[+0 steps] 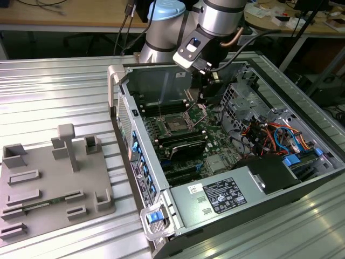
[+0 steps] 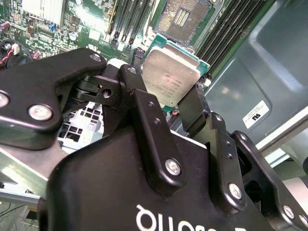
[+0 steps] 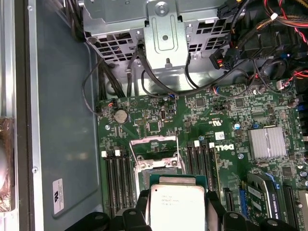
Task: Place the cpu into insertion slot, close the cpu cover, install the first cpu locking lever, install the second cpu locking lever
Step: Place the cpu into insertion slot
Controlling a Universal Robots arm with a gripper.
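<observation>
The cpu (image 2: 171, 77) is a flat silvery square on a green rim, and my gripper (image 2: 163, 85) is shut on it by two opposite edges. In the first wrist view the cpu (image 3: 177, 204) hangs between the black fingers (image 3: 143, 204), close to the insertion slot (image 3: 161, 169) and above the board. The slot's dark contact field (image 2: 180, 17) lies bare. The cpu cover (image 3: 155, 147) stands raised on its hinge beside the slot. In the exterior view my gripper (image 1: 206, 89) hangs inside the open computer case, over the insertion slot (image 1: 175, 125) with the cpu cover (image 1: 197, 113) tilted up.
Black memory slots (image 3: 115, 178) flank the socket on both sides. A metal drive cage (image 3: 163, 29) with cables and a finned heatsink (image 3: 267, 142) sit nearby. The power supply (image 1: 215, 197) fills the case's near end. A grey fixture tray (image 1: 54, 183) lies on the exterior view's left.
</observation>
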